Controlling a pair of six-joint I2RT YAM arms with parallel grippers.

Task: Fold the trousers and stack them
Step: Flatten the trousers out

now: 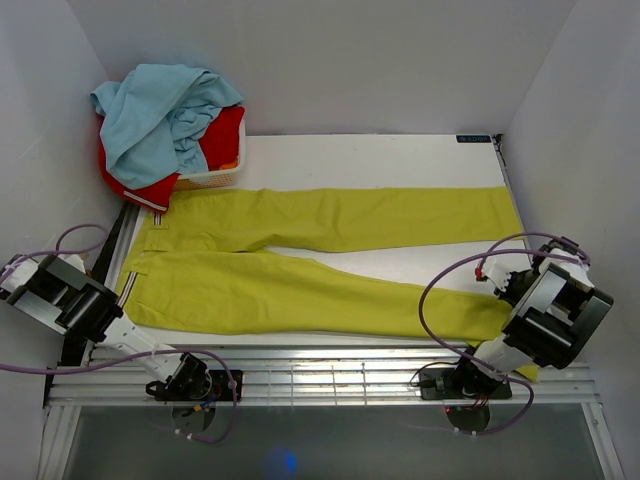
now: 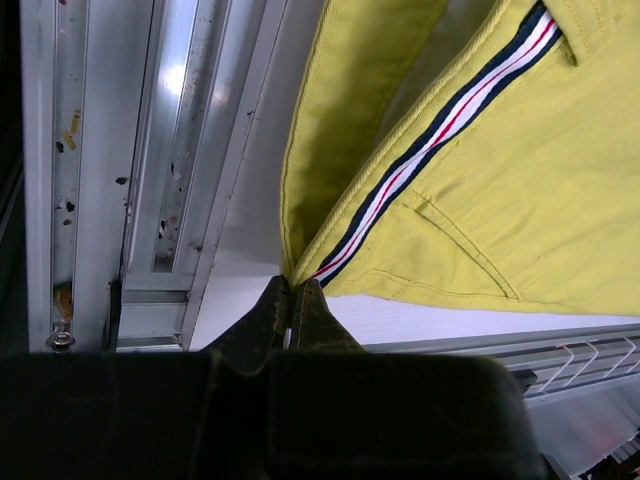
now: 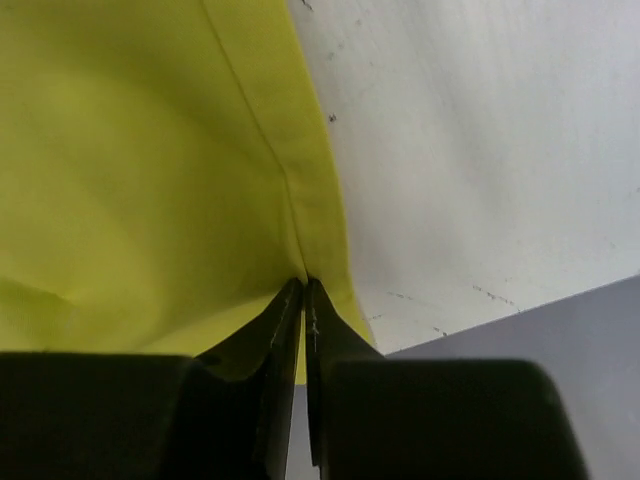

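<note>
We see the trousers (image 1: 300, 290) spread flat on the white table (image 1: 400, 160). The waistband is at the left and both legs run out to the right. The far leg lies straight. The near leg slants a little toward the near right corner, and a wedge of bare table shows between the two.

The left pincer (image 2: 291, 292) is at the near left corner of the waistband. Its fingers are pressed together with no gap, and the cloth edge is nipped at the tips. The striped band (image 2: 430, 140), navy, white and red, runs along the waistband right down to that pinch. A fold of yellow-green cloth gathers to the same spot, and a pocket seam (image 2: 460, 240) shows just beside the band. The metal rails (image 2: 150, 150) of the table frame lie on the other side of the fingers.

The right pincer (image 3: 304, 292) is at the hem end of the near leg, near the right edge of the table. Its fingers are almost together, with only a slim slit between them. A sliver of yellow-green shows in that slit, so it is closed on the cloth. A seam line runs straight into the tips, and bare table lies beside the hem.

A basket (image 1: 215, 180) sits in the far left corner, just beyond the waistband. A light blue garment (image 1: 160, 115) is heaped over a red garment (image 1: 225, 135) in it, and both spill over its rim.
</note>
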